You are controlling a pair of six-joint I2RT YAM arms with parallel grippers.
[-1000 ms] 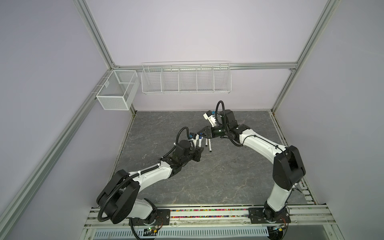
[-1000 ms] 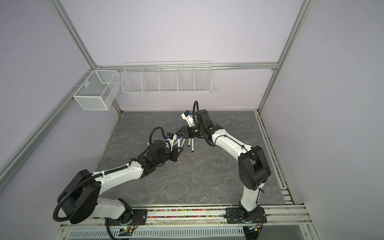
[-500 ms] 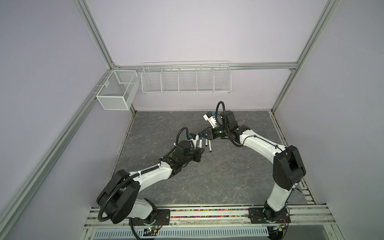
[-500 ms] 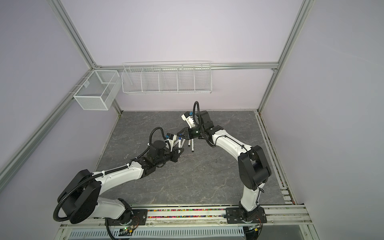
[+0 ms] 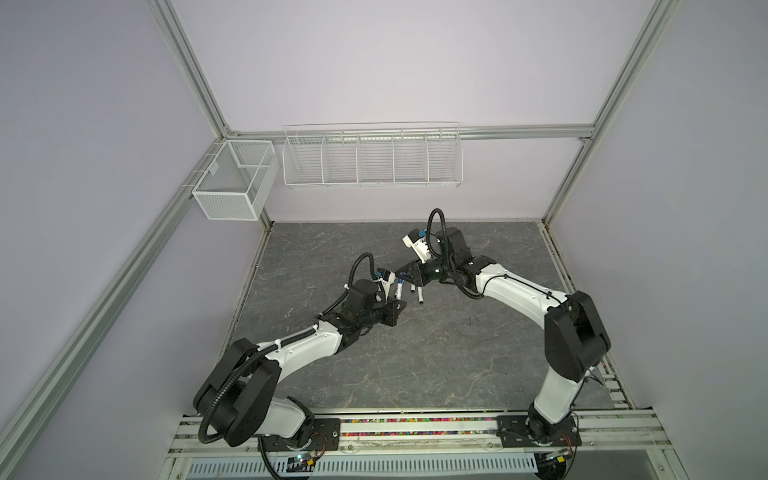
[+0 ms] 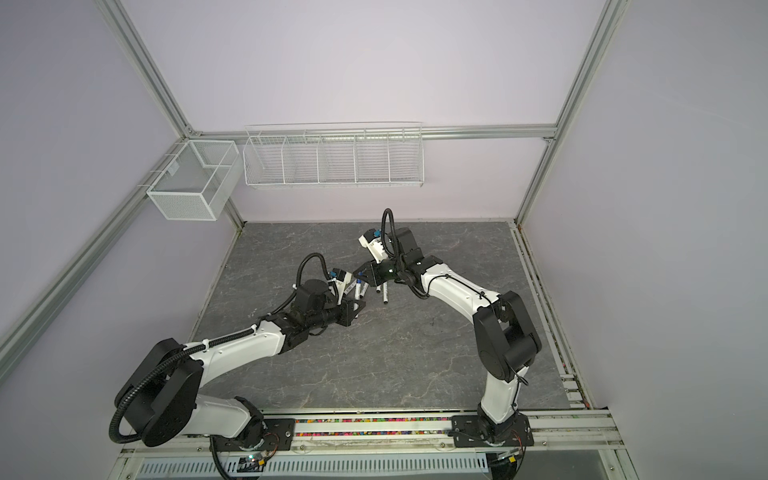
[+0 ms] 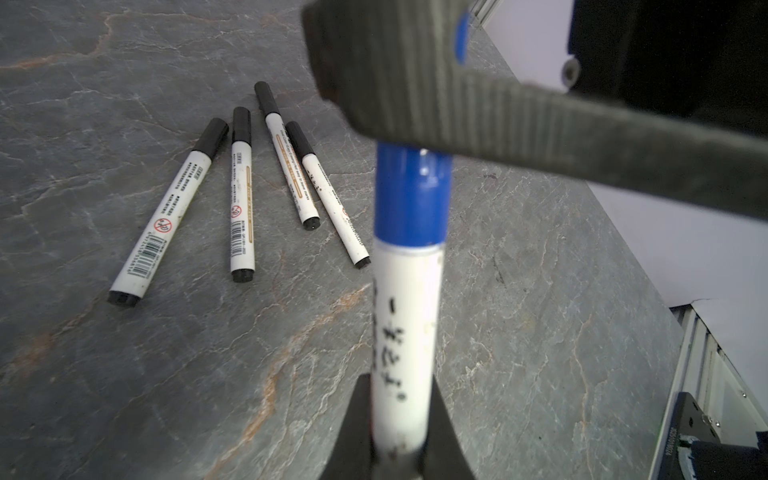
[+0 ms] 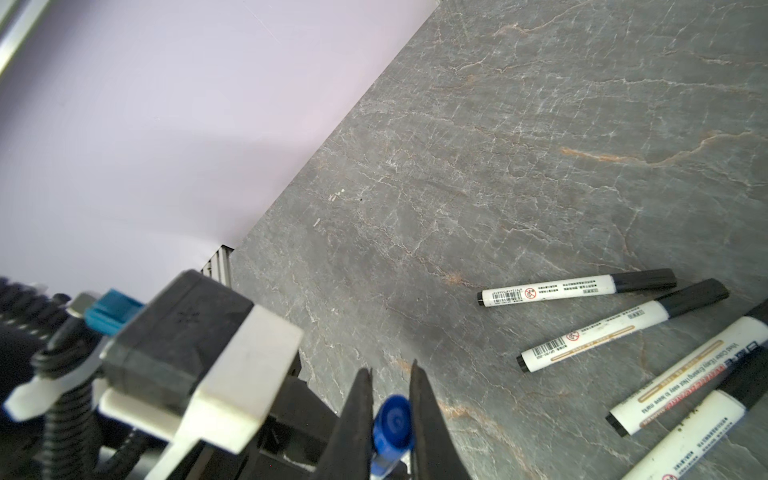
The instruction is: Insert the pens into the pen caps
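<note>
Our left hand (image 7: 400,415) squeezes the white part of the blue pen (image 7: 405,316) and holds it up over the table (image 7: 540,291). Our right hand (image 8: 390,386) pinches the blue cap (image 8: 392,419) on its end. Farther off, four black pens (image 7: 243,195) lie on the table. One says "Vivid Color". Another has a barcode.

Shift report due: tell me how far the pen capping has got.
Done: four white marker pens lie black-capped on the grey table. In hand: left tool holds the blue-ended white pen, right tool shut on its blue plastic cap. Left: probably seating it, then release.
</note>
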